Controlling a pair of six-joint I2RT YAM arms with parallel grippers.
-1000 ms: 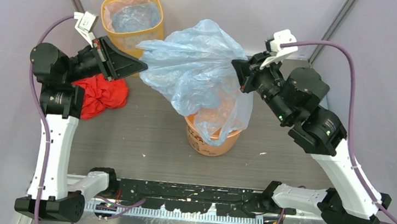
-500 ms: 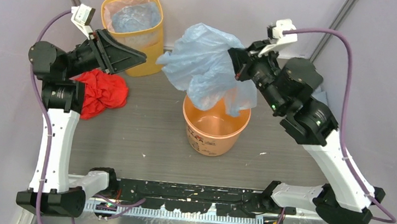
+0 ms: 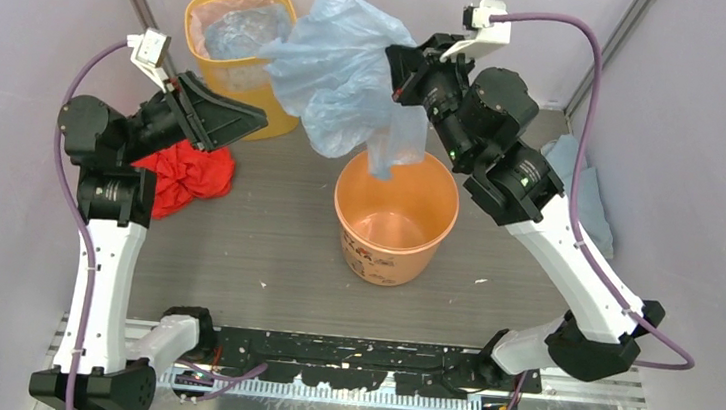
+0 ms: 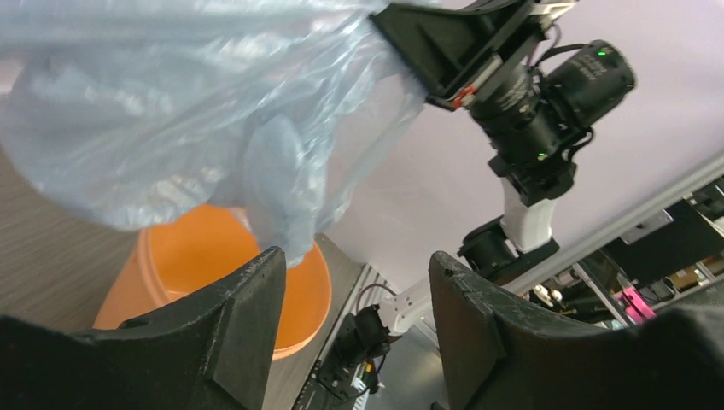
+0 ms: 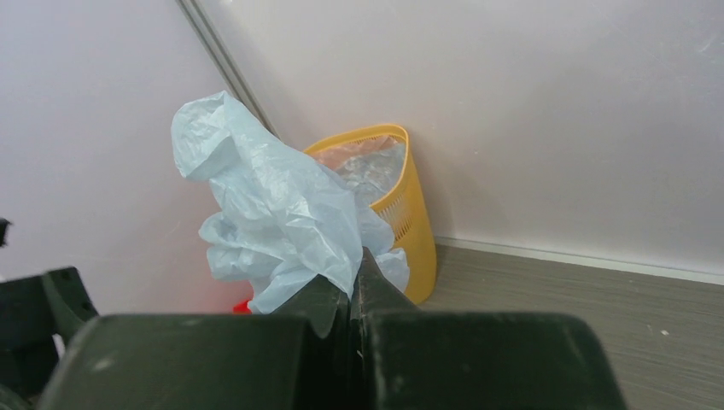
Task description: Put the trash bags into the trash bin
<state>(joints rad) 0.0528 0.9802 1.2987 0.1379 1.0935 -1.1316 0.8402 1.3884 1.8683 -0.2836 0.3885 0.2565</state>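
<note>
Pale blue film is pinched between the right jaws, which are pressed fully together on a gathered part of the trash bag (image 3: 337, 67). The bag is held aloft, bunched and billowing to the left of those jaws. Its lower tail hangs over the far rim of the trash bin (image 3: 389, 258), and none of it is seen inside. The right arm (image 3: 555, 254) is raised and stretched forward and to the left from its base, with the wrist turned toward the back wall.

The left jaws are spread well apart and nothing is held or touched by them. In the left wrist view the bag and the bin are seen through the gap between the two fingers (image 4: 230, 342). The left arm (image 3: 99, 240) is bent at the elbow, its wrist aimed rightward at the bag.

One blue bag is counted in the air. Two bins are counted on the table (image 3: 265, 246): the orange trash bin at the middle, upright, and a lined yellow bin (image 3: 235, 80) at the back left. One crumpled red item (image 3: 186, 173) lies beside the left arm.
</note>
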